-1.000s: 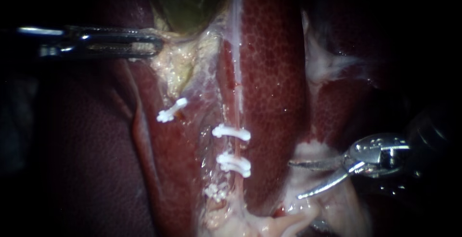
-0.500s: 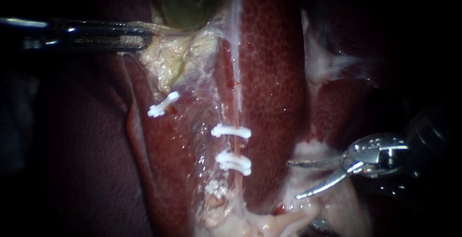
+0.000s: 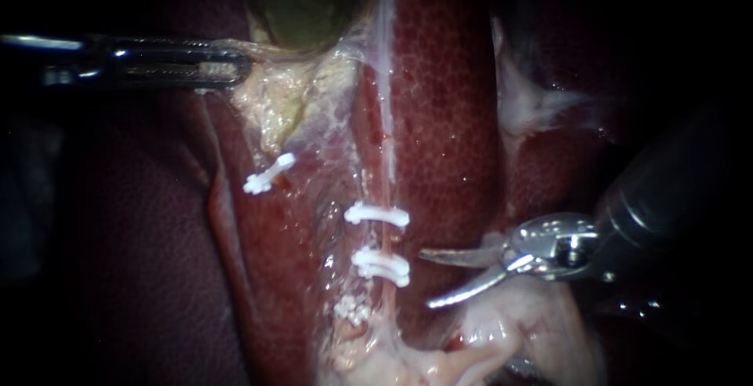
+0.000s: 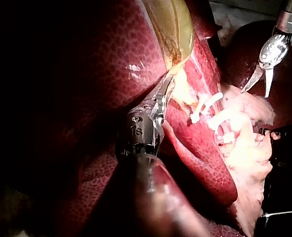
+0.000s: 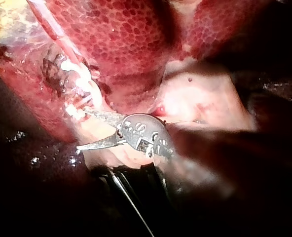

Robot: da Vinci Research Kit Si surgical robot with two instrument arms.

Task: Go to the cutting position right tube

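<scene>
Three clips (image 3: pixel 377 215) cross the right tube (image 3: pixel 386 241); the right instrument (image 3: pixel 426 279), jaws spread, lies just beside it. The left wrist view clearly shows the left instrument (image 4: pixel 164 91) pinching pale tissue (image 4: pixel 183 93), its jaw tips hidden.

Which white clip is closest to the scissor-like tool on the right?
One of the two lower clips across the right tube, just ahead of the right instrument's open jaws; the upper clip and the tilted clip lie farther off.
</scene>
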